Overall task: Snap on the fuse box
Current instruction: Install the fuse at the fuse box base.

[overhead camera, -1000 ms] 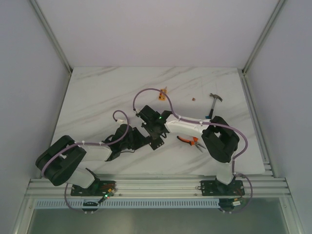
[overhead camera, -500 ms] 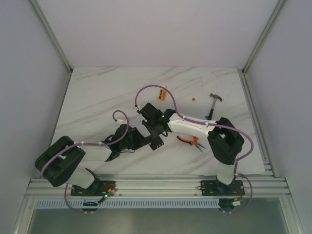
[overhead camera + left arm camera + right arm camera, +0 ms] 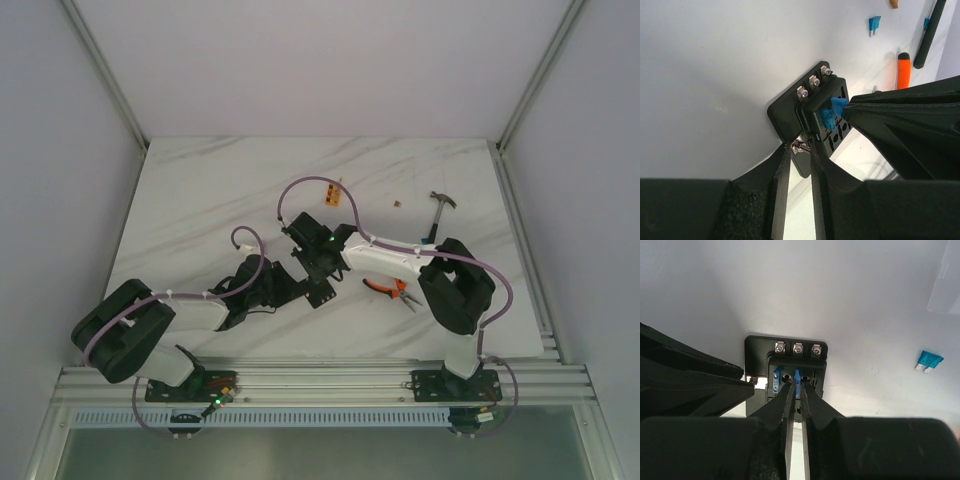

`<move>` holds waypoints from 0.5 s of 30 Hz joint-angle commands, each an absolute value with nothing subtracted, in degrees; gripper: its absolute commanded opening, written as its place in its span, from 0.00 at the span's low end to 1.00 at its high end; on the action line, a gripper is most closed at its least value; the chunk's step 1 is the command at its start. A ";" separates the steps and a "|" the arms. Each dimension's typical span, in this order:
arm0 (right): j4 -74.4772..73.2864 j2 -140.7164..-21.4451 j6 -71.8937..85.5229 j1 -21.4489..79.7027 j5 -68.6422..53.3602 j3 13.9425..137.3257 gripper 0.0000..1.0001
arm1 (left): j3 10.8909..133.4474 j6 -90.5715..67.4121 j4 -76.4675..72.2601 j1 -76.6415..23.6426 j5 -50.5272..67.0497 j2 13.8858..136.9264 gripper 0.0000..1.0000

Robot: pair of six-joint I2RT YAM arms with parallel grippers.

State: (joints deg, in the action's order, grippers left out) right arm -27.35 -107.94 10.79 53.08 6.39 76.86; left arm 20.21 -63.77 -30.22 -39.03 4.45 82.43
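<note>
Black plastic fills the middle of both of my wrist views. The fuse box [image 3: 816,114] lies flat on the white marbled counter [image 3: 200,200], between the two arms and towards the near half of the counter. From the overhead camera I can barely see it under the two wrists.

My left jaws are closed on the fuse box. Their fingers [image 3: 835,180] pinch the edge of its base plate, right beside a side screw terminal [image 3: 799,147]. A row of three screw terminals [image 3: 797,347] runs along one end of the box.

My right jaws come in from the opposite side and are clamped on a blue fuse [image 3: 797,376]. It stands upright in a slot on the box's top face, but I cannot tell whether it is fully seated. A second blue fuse [image 3: 776,379] sits in the neighbouring slot.

A loose blue fuse [image 3: 930,360] lies on the counter, well apart from the box. A clear plastic piece [image 3: 946,285] shows at the edge of the right wrist view.

From above I see orange-handled pliers [image 3: 390,288] beside the right forearm and a hammer [image 3: 440,212] farther back on the right. A small orange block [image 3: 334,196] sits behind the arms.
</note>
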 commanded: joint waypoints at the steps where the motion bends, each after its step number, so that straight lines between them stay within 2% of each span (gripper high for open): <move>1: -27.29 -109.44 11.07 52.82 5.84 78.34 0.13 | 19.86 -62.14 -25.03 -39.11 3.52 83.22 0.31; 11: -30.15 -113.43 9.77 52.69 4.86 79.18 0.01 | 20.08 -62.05 -25.23 -39.11 3.78 83.92 0.31; 15: -31.81 -115.74 9.28 52.73 4.54 79.77 0.00 | 20.03 -62.16 -25.44 -39.11 3.95 84.20 0.31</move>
